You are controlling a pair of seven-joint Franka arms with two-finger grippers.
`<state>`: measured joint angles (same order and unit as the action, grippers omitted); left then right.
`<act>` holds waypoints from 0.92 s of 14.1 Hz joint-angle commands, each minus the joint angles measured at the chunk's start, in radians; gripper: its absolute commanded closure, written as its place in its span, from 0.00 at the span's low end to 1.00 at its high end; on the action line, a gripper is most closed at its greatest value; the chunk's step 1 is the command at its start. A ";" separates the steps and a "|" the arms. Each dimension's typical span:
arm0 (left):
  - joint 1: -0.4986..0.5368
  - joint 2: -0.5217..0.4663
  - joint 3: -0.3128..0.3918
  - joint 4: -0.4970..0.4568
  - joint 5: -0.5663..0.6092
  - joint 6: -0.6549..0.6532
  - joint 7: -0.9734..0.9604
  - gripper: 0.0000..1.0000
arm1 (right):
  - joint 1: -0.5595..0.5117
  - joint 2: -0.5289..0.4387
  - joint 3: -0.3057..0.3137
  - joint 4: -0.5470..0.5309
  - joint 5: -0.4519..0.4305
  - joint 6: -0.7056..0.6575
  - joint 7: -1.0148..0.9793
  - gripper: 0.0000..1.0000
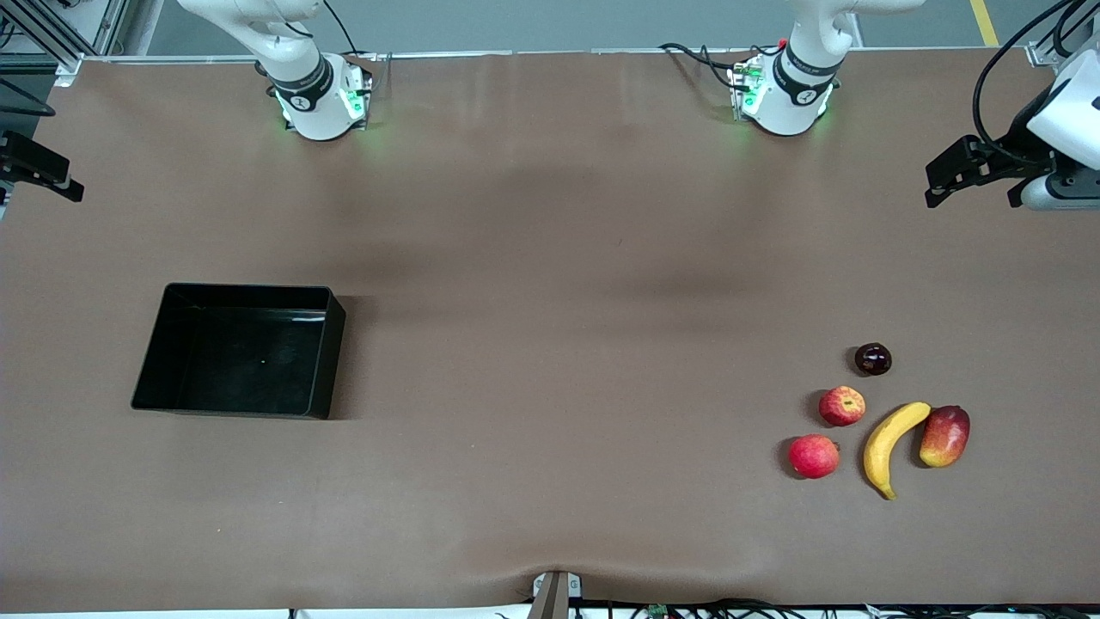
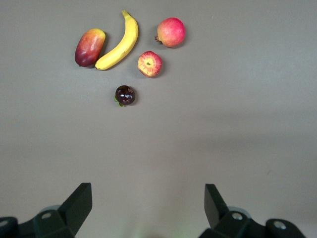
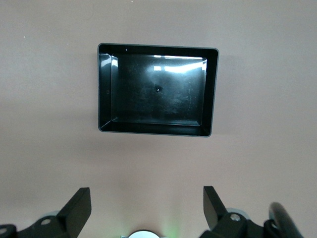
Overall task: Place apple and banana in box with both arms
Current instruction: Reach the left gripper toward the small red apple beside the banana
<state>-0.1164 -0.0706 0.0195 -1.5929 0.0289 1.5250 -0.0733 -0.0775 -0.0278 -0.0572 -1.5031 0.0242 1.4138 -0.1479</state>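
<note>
Nearest the front camera, toward the left arm's end of the table, the banana point(image 1: 889, 447) is seen lying flat on the brown table point(image 1: 550, 344), its long axis running slantwise: the darker tip points toward the front camera, the other end angles away toward the mango point(image 1: 944, 436), which it nearly touches. A pinkish-red round fruit point(image 1: 813, 456) is found beside the banana's lower half, toward the right arm's end. Just farther from the camera the apple point(image 1: 841, 406) is seated upright, pale dimple facing up, close beside the banana's curve but apart from it. Farther still, a small dark fruit point(image 1: 872, 358) is placed alone.

Toward the right arm's end, well apart from the fruit, the box point(image 1: 172, 344) is set down with nothing in it, its long sides running along the table's length.

The left gripper point(image 2: 148, 206) is held high above bare table, fingers point(image 2: 79, 201) spread wide, nothing between them, the fruit cluster in its wrist view. The right gripper point(image 3: 147, 206) is likewise held aloft, fingers point(image 3: 79, 203) parted and empty, the box seen below in its wrist view
</note>
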 commanded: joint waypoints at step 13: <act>-0.003 0.136 -0.003 -0.005 0.006 0.097 0.020 0.00 | -0.025 0.098 0.011 0.073 0.002 0.005 -0.010 0.00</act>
<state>-0.1180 0.0285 0.0165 -1.5876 0.0289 1.5608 -0.0705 -0.0860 0.0222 -0.0568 -1.4795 0.0247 1.4290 -0.1479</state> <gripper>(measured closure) 0.000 0.000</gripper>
